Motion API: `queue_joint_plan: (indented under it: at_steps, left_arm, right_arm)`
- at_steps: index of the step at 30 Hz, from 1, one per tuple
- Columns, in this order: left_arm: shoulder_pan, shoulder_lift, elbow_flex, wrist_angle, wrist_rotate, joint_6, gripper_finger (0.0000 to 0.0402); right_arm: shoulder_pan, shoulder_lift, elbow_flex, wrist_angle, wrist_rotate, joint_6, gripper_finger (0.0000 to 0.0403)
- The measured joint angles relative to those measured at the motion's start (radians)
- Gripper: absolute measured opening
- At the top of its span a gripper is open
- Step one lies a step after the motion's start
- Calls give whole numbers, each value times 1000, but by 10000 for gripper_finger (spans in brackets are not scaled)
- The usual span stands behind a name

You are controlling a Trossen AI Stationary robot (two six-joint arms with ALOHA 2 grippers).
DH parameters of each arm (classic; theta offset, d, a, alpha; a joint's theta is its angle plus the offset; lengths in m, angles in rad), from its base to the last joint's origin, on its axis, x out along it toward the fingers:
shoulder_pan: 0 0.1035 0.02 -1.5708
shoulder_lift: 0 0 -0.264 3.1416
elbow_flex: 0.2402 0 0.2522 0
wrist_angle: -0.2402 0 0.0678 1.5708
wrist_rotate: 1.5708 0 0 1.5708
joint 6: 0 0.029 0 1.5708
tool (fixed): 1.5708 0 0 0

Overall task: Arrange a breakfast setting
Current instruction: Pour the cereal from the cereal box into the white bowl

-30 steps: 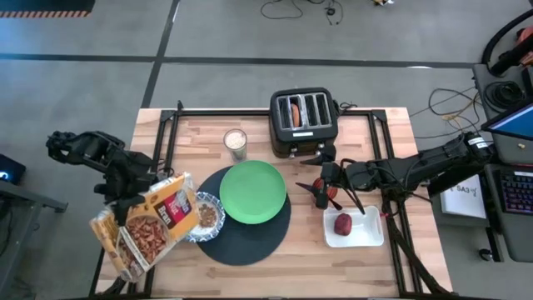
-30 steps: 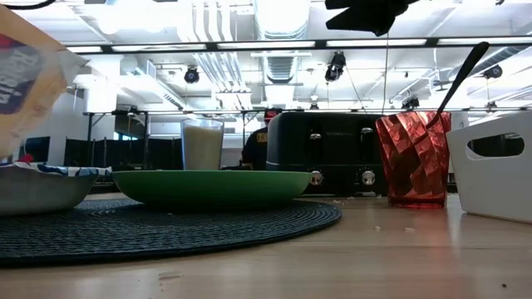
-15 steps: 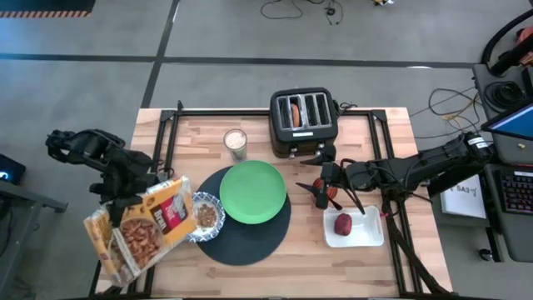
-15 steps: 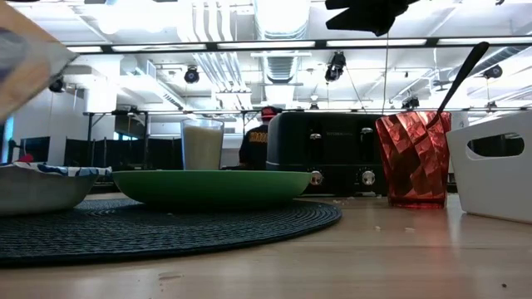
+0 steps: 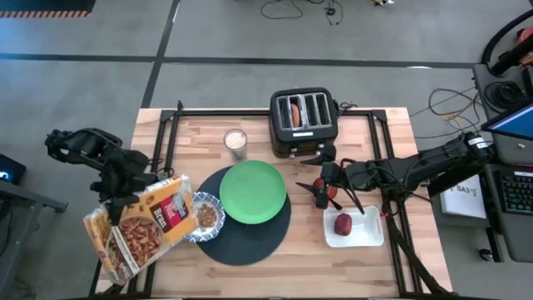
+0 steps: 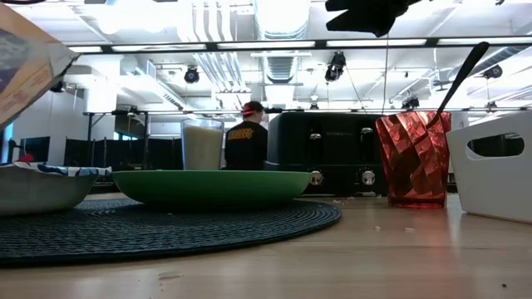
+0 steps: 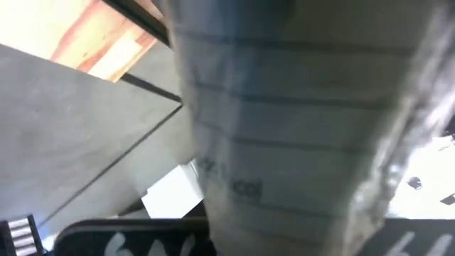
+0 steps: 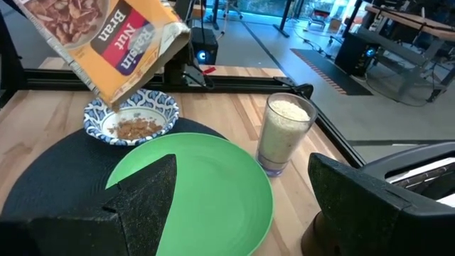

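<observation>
A little cereal is already in the patterned bowl [image 5: 206, 216] at frame left, left claw [image 5: 119, 197] gripping the Raisin Nut Bran box [image 5: 140, 227]; right claw [image 5: 323, 193] open; bagel [image 5: 296, 112] untoasted-side pending.

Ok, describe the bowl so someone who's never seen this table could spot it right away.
Find the round dark placemat in the middle of the wooden table. The blue-and-white patterned bowl sits on its left edge, beside the green plate, under the tilted cereal box that the left gripper holds. It is the only patterned dish, and it has brown cereal in it.
</observation>
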Motion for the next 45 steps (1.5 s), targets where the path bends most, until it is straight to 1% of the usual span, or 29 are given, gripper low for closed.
queue_joint_plan:
  at_steps: [3,6,9,12,13,16,19,22,25,28,29,32,35,38,39,41,42,43,45]
  left_arm:
    - [0,13,0,1,16,-10,2]
    - [0,4,1,-6,-8,0,2]
    - [2,10,4,-9,22,-35,2]
    - [0,-3,13,-6,-41,-22,2]
    - [0,-6,12,-7,-48,-23,2]
    - [1,9,19,-11,-27,-32,2]
    - [0,1,25,-7,-71,-13,2]
    - [0,8,21,-10,-45,-31,2]
    - [0,-2,13,-5,-77,-9,2]
    - [2,11,3,-9,-14,-31,2]
    - [2,16,9,-10,-12,-30,2]
    - [-1,-1,12,-5,-76,-4,2]
    - [0,6,11,-8,-48,-13,2]
    - [-1,-10,4,-2,-82,-7,2]
    - [0,-14,-1,-2,-77,-18,1]
    - [1,5,-1,-7,-20,-40,1]
    - [0,13,7,-8,-15,-39,1]
    - [-1,11,12,-5,-31,-28,1]
    - [-3,-7,12,1,-95,-14,1]
  right_arm:
    - [0,0,0,0,0,0,309]
    - [-1,0,0,0,0,0,309]
    - [-1,0,0,0,0,0,309]
    - [0,0,0,0,0,0,309]
    - [0,0,0,0,0,0,309]
    - [-1,0,0,0,0,-1,309]
    - [0,0,0,0,0,1,309]
    - [-1,0,0,0,0,5,309]
    - [0,0,0,0,0,3,309]
    - [0,0,0,0,0,3,309]
    - [0,0,0,-1,0,-1,309]
    - [0,0,0,-2,0,-1,309]
    - [0,0,0,-2,0,-2,309]
    - [-2,0,0,-2,0,1,309]
    - [-2,0,0,-3,0,7,309]
    - [-2,0,0,-3,0,7,309]
    - [-2,0,0,-4,0,4,309]
    - [-4,0,0,-3,0,3,309]
    - [-4,0,0,-5,0,1,309]
